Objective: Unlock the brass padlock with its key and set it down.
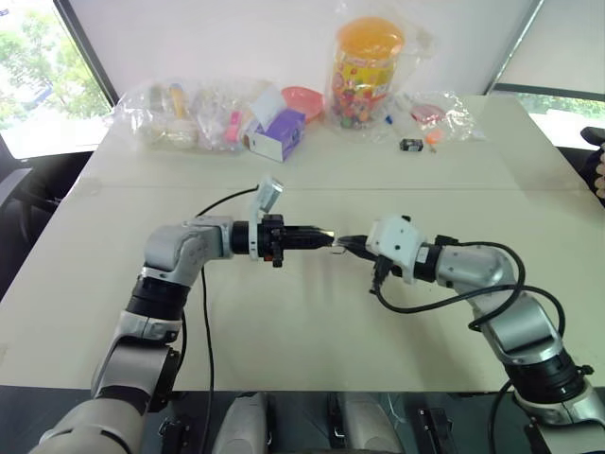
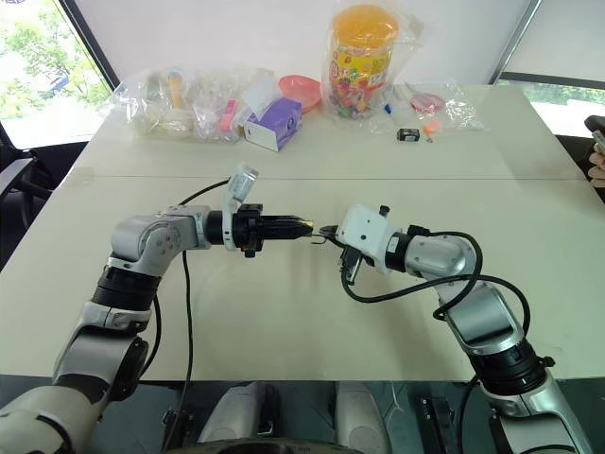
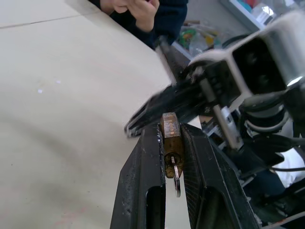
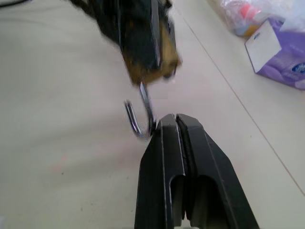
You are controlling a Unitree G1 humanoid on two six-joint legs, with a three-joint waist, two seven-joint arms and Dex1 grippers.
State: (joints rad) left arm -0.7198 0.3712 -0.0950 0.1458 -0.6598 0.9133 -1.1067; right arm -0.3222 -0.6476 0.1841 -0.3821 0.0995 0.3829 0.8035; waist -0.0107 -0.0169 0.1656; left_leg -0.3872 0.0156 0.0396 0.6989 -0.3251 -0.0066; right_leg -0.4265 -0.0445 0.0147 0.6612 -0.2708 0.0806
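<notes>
The brass padlock is a small gold block pinched between the fingers of my left gripper, which is shut on it and held level above the table. A small silvery key on a ring hangs from one end of the padlock. At the other end the thin shackle curves out as an open hook. My right gripper faces the left one tip to tip. It is shut, with its fingertips right beside the shackle and nothing visible between them.
Along the cream table's far edge lie clear bags of small items, a purple box, a pink bowl, a candy jar and a black-and-white gadget. A person's hand is at the right side.
</notes>
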